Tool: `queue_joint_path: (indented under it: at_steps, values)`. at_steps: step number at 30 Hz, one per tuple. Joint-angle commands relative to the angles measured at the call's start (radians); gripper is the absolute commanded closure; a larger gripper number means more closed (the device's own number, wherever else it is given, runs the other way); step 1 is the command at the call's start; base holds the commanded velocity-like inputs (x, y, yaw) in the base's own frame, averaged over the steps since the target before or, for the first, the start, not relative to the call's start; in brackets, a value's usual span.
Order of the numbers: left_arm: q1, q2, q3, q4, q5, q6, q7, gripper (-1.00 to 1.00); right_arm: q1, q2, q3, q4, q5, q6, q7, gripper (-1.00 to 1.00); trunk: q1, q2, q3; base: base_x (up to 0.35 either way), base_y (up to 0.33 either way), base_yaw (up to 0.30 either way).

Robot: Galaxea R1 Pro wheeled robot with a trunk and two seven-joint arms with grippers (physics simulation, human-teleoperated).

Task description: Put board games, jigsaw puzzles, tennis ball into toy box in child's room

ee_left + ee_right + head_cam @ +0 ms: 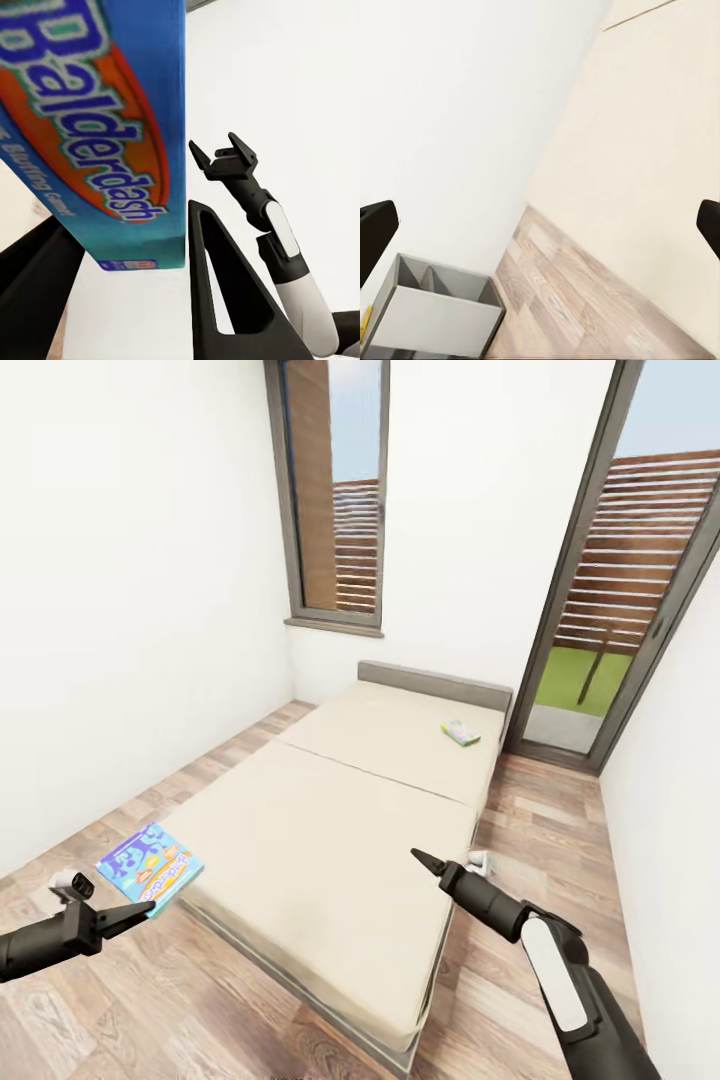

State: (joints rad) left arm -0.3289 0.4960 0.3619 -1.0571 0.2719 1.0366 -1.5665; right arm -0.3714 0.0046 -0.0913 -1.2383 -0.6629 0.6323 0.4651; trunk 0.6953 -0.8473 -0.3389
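Observation:
A blue board game (150, 865) with "Balderdash" printed on it (90, 120) hangs over the floor just off the bed's near left corner, and my left gripper (140, 908) is shut on its lower edge. A second board game (460, 733), pale green, lies on the cream bed (330, 830) close to the grey headboard (435, 684). My right gripper (415, 855) hovers open above the bed's right edge, and its fingers (225, 154) are spread with nothing between them. The table, jigsaw puzzles and tennis ball are out of view.
White walls close in on the left and behind the bed. A narrow window (335, 490) and a glass door (620, 610) are at the far end. Wood floor (540, 810) runs along both sides of the bed. A grey divided bin (435, 319) stands by the wall; I cannot tell whether it is the toy box.

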Motion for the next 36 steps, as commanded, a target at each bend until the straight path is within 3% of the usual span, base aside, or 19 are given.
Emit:
queue_joint_path:
  at_steps: [1,32,36]
  values:
    - [-0.001,0.000,0.000,0.000,-0.001,0.011,-0.004,1.00,-0.001,0.001,-0.002,0.000,-0.004,0.008,0.001,-1.00,-0.004,0.006,0.002,0.000,0.000,0.288]
    - [-0.001,-0.001,-0.001,0.000,-0.002,0.010,-0.004,1.00,0.000,0.002,0.001,0.000,-0.005,0.006,0.001,-1.00,-0.123,0.223,0.099,0.000,0.000,0.290]
    - [-0.001,-0.001,-0.002,0.001,-0.002,0.010,-0.004,1.00,0.000,0.002,0.001,-0.001,-0.005,0.006,0.002,-1.00,-0.123,0.223,0.099,0.000,0.000,0.290]
